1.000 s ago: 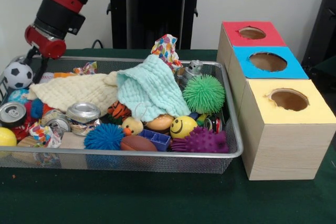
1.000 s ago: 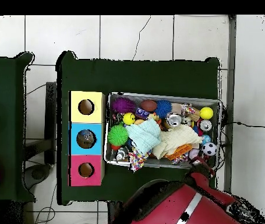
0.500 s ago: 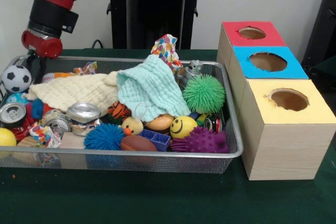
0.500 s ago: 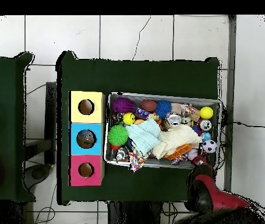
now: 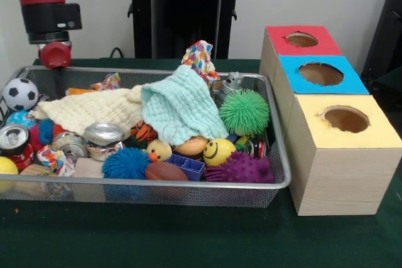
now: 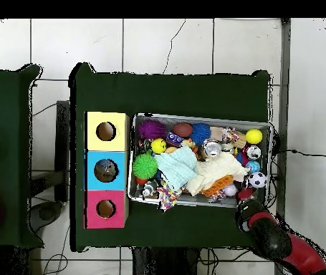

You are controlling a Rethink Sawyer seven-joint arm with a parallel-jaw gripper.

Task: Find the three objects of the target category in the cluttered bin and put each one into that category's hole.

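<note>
Hand [image 5: 58, 70] above bin corner, beside soccer ball [image 5: 21, 94].

Black-and-white soccer ball [image 5: 20, 93], mint cloth [image 5: 179, 108], green spiky ball [image 5: 244, 112], yellow box [image 5: 342, 158]

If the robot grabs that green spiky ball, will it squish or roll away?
The green spiky ball looks soft and rubbery, so it would probably squish a bit. Its bristles would likely stop it rolling far. It rests on top of the pile against the basket wall, so it probably lifts out easily.
</note>
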